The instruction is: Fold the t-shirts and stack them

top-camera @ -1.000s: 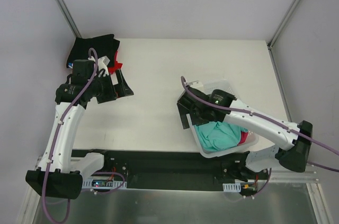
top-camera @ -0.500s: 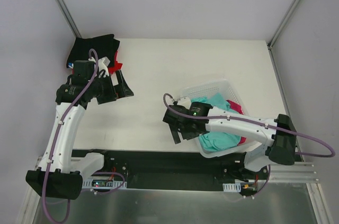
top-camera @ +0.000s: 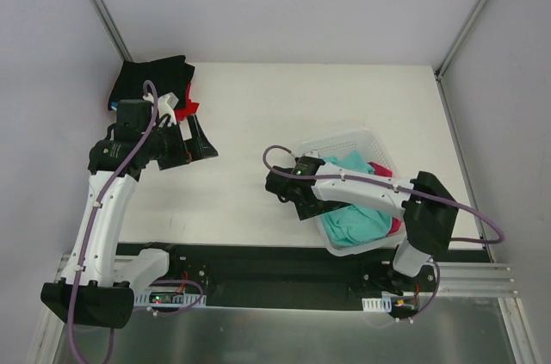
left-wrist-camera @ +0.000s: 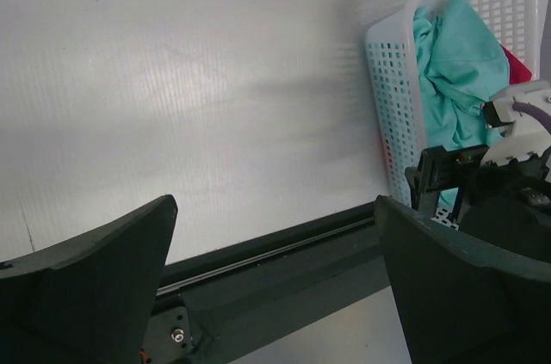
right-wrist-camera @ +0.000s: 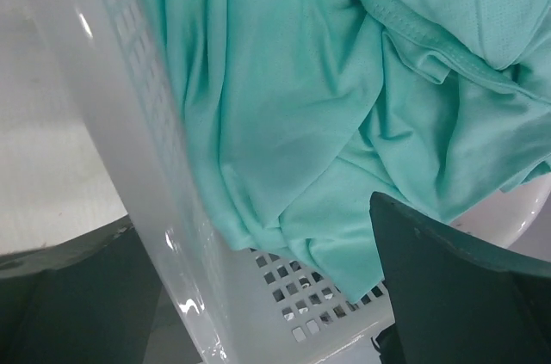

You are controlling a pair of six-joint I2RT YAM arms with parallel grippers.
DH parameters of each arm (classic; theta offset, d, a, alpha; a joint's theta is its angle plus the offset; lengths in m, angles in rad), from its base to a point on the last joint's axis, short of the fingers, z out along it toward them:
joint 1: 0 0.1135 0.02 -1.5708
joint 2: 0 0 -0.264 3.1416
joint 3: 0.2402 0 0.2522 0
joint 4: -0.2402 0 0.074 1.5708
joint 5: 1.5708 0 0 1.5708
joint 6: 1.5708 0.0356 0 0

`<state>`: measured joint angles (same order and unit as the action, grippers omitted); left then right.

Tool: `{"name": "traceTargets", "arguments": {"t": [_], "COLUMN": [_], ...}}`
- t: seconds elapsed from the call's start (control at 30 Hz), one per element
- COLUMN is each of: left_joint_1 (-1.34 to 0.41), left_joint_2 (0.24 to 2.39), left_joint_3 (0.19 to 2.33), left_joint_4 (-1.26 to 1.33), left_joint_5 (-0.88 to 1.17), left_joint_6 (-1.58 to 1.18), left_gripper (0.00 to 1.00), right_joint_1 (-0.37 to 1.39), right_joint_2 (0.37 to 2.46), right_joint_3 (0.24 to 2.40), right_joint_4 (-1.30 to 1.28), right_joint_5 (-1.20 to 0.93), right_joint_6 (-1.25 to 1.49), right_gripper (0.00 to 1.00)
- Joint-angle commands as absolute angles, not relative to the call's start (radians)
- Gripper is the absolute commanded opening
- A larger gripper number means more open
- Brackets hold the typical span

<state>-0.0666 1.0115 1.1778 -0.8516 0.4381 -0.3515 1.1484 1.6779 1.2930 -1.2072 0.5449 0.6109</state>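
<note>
A teal-green t-shirt (top-camera: 355, 213) lies crumpled in a white lattice basket (top-camera: 331, 142), with a magenta-pink t-shirt (top-camera: 385, 173) under it at the right. In the right wrist view the teal shirt (right-wrist-camera: 301, 97) fills about half the frame. My right gripper (right-wrist-camera: 258, 295) is open and straddles the basket's left wall (right-wrist-camera: 146, 166), one finger outside and one inside, holding nothing. From above, the right gripper (top-camera: 303, 202) is at that rim. A black t-shirt (top-camera: 151, 78) lies over a red t-shirt (top-camera: 188, 107) in the far left corner. My left gripper (top-camera: 191, 147) hangs open just in front of them.
The left wrist view shows the basket (left-wrist-camera: 392, 80) with the teal shirt (left-wrist-camera: 452, 63) and the right arm (left-wrist-camera: 508, 149) at its near end. The black base rail (top-camera: 258, 265) runs along the near edge. Grey walls enclose the table (top-camera: 258, 114) on three sides.
The right arm has lowered and turned its gripper at the basket's left rim. The left arm has stayed put.
</note>
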Motion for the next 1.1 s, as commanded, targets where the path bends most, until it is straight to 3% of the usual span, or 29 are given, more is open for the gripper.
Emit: {"name": "traceTargets", "arguments": {"t": [0.0,0.23,0.57,0.9,1.07], "left_joint_1": [-0.077,-0.077,-0.077,-0.077,-0.077], "left_joint_2": [0.983,0.962,0.933,0.919,0.927], "left_joint_3": [1.169,1.151,1.158,1.141,1.134], "left_joint_4": [-0.85,-0.85,-0.877,-0.893,-0.888], "left_joint_5": [0.468,0.48,0.48,0.448,0.445], "left_joint_6": [-0.365,-0.374,-0.368,-0.364,-0.365], "left_gripper": [0.99,0.99,0.99,0.99,0.99], "right_joint_1": [1.066,0.884,0.585,0.614,0.65], "right_joint_2": [1.695,1.746,1.827,1.599,1.423], "right_joint_3": [1.282,1.411,1.549,1.635,1.456], "right_joint_4": [-1.272,-1.26,-1.14,-1.189,-1.177], "right_joint_5": [0.655,0.727,0.624,0.424,0.318], "right_joint_6": [0.609,0.454,0.235,0.202,0.297], "right_gripper": [0.96,0.96,0.96,0.98,0.99]}}
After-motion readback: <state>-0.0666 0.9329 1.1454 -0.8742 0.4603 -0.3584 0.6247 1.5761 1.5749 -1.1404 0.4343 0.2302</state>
